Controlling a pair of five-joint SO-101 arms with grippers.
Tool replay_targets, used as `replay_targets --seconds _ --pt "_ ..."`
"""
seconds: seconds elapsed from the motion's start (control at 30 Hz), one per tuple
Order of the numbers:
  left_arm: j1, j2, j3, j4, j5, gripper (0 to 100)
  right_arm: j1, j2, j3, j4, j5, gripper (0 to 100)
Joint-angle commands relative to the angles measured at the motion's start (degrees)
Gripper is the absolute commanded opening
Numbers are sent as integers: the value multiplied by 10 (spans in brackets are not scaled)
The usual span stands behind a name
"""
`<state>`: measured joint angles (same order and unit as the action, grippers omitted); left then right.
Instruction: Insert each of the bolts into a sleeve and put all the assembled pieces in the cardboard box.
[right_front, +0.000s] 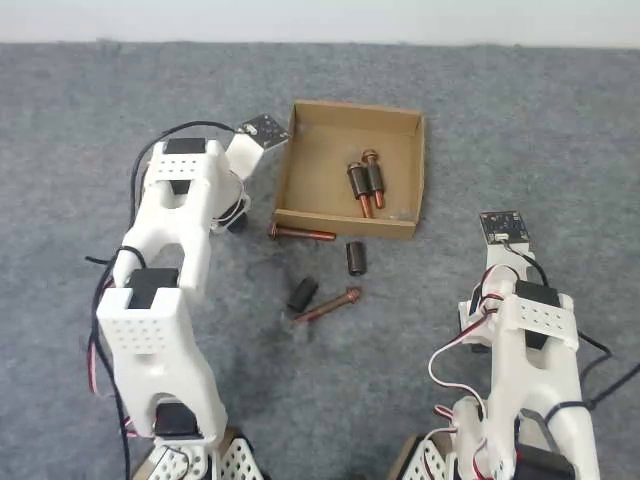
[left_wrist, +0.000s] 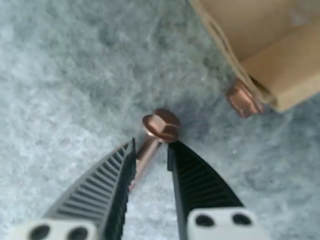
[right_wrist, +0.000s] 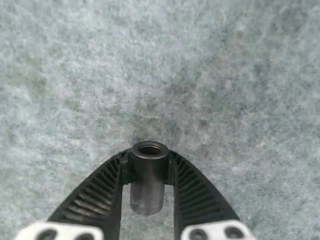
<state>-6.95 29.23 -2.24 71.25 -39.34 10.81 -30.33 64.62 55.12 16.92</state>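
My left gripper (left_wrist: 150, 145) is part open over the shank of a copper bolt (left_wrist: 160, 126), whose hex head sticks out past the fingertips over the grey carpet. My right gripper (right_wrist: 148, 157) is shut on a black sleeve (right_wrist: 148, 180), bore end outward. The cardboard box (right_front: 345, 221) holds two assembled pieces (right_front: 364, 184). Another bolt (right_front: 302, 233) lies along the box's front wall, with its head (left_wrist: 243, 98) at the box corner (left_wrist: 280, 90). Two loose sleeves (right_front: 355, 257) (right_front: 302, 294) and a further bolt (right_front: 328, 304) lie on the carpet in front of the box.
The left arm (right_front: 165, 260) stretches up the left side toward the box's near left corner. The right arm (right_front: 525, 330) stands at the lower right, away from the loose parts. Open carpet lies between the arms and to the right of the box.
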Motion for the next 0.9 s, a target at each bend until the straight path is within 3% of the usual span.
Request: replay_targets --seconds 0.0,0.23,0.37,0.5,0.73,0.87 --pt "4 18 -29 -18 -12 100 9 -20 1 -9 10 7" --pt "6 55 -73 15 -10 96 9 -20 1 -9 10 7" --pt "20 56 -73 18 10 4 9 -20 1 -9 10 7" --pt "30 56 -76 40 151 12 9 -20 1 -9 10 7" --pt "-3 56 -107 43 463 11 9 -20 1 -9 10 7" --pt "-10 53 -108 43 503 10 9 -20 1 -9 10 7"
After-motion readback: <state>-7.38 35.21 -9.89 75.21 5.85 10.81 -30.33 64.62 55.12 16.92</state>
